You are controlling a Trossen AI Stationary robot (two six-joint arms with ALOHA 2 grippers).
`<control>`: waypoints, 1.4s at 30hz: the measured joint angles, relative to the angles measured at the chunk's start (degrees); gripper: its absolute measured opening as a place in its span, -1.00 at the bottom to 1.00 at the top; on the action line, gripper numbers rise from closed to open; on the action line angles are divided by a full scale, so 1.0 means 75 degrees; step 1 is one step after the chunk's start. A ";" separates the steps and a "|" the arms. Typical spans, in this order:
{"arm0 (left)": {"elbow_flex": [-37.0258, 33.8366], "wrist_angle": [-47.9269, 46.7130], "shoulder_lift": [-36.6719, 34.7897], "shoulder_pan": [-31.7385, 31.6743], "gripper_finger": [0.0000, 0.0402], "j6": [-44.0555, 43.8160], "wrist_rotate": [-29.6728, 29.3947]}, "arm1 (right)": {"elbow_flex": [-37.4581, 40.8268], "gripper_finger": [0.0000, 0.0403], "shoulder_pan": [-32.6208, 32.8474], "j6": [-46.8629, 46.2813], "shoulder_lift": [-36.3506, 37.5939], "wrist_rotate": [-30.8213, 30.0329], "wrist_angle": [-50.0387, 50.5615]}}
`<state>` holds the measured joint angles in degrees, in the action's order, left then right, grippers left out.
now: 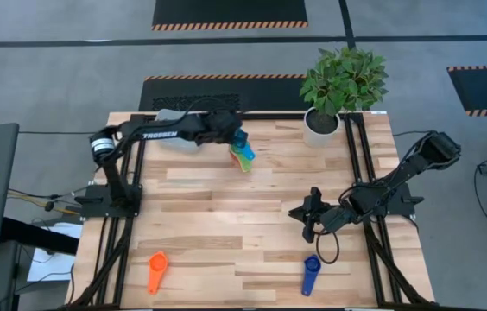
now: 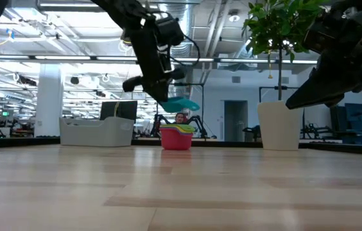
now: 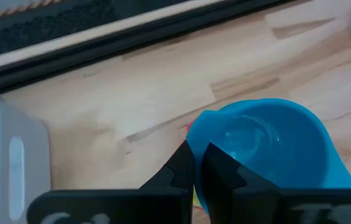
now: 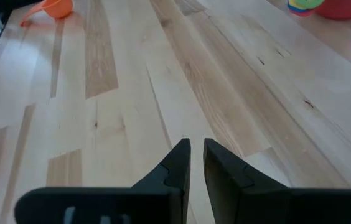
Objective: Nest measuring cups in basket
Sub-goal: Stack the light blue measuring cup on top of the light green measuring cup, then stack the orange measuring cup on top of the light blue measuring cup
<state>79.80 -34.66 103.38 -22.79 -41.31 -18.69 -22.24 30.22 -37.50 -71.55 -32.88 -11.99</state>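
Where planks run: pale table [image 1: 226, 216].

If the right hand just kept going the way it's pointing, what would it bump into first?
Probably nothing soon. The right hand holds nothing and points across bare table. The orange cup and the stacked cups lie off to either side, though depth is hard to judge.

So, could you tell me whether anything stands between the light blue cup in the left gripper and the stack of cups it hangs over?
Nothing visible does. The left gripper holds the light blue cup in open air just above the stacked cups, with only a clear gap between them in the low view.
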 joint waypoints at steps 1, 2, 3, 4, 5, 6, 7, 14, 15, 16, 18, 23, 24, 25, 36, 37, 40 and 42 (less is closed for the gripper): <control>0.0022 -0.0013 0.0058 -0.0064 -0.97 0.0029 0.0104 | 0.0000 -0.66 0.0000 0.0000 0.0000 0.0000 -0.0003; 0.0046 -0.0016 0.0114 -0.0109 -0.96 0.0061 0.0194 | 0.0000 -0.66 0.0000 0.0000 0.0000 0.0000 -0.0001; 0.0054 0.0034 0.0138 -0.0167 -0.96 0.0119 0.0335 | 0.0000 -0.66 0.0000 -0.0001 0.0000 0.0000 -0.0004; 0.0057 0.0000 0.0144 -0.0221 -0.96 0.0179 0.0527 | 0.0000 -0.66 0.0000 0.0000 0.0000 -0.0001 -0.0006; 0.0057 -0.0035 0.0176 -0.0247 -0.95 0.0221 0.0642 | 0.0000 -0.66 0.0000 -0.0003 0.0000 -0.0003 -0.0003; 0.0059 0.0012 0.0213 -0.0262 -0.94 0.0228 0.0774 | 0.0000 -0.66 0.0000 -0.0003 0.0000 -0.0003 -0.0006; 0.0059 0.0005 0.0239 -0.0292 -0.94 0.0228 0.0931 | 0.0000 -0.66 0.0000 -0.0002 0.0000 -0.0003 -0.0006; 0.0051 0.0121 0.0495 -0.0325 -0.90 0.0478 0.1289 | 0.0000 -0.66 -0.0006 -0.0003 0.0000 -0.0026 -0.0035; 0.0055 0.0270 0.0553 -0.0327 -0.89 0.0575 0.1390 | 0.0000 -0.66 -0.0006 -0.0001 0.0000 -0.0026 -0.0035; 0.0057 0.0290 0.0602 -0.0328 -0.87 0.0675 0.1546 | 0.0000 -0.66 -0.0006 -0.0001 0.0000 -0.0026 -0.0039; 0.0057 0.0226 0.0690 -0.0325 -0.84 0.0823 0.1698 | 0.0000 -0.66 -0.0035 0.0001 0.0000 -0.0026 -0.0070; 0.0055 0.0150 0.0748 -0.0320 -0.70 0.1041 0.1838 | 0.0000 -0.66 -0.0161 0.0041 0.0000 -0.0021 -0.0045; 0.0057 0.0146 0.0737 -0.0320 -0.66 0.1083 0.1831 | 0.0000 -0.66 -0.0170 0.0041 0.0000 -0.0013 -0.0041; 0.0054 0.0109 0.0713 -0.0320 -0.62 0.1114 0.1834 | 0.0000 -0.66 -0.0188 0.0042 0.0000 -0.0008 -0.0041; 0.0650 -0.0892 0.0660 0.0182 -0.39 0.1486 0.0734 | 0.0000 -0.66 -0.0567 0.0343 0.0000 -0.0600 -0.0253; 0.0749 -0.1064 0.0660 0.0340 -0.40 0.1535 0.0433 | 0.0000 -0.66 -0.0830 0.0575 -0.0008 -0.0654 -0.0388; 0.0843 -0.1417 0.0654 0.0862 -0.43 0.1578 -0.0480 | -0.0116 -0.67 -0.1922 0.1460 -0.0276 0.0086 -0.0865; 0.0843 -0.1553 0.0654 0.1219 -0.45 0.1585 -0.0751 | -0.0374 -0.69 -0.2696 0.1846 -0.0517 0.0609 -0.1016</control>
<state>86.13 -46.31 108.29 -13.65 -29.42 -24.32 -25.04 10.00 -23.65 -75.42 -28.31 -19.61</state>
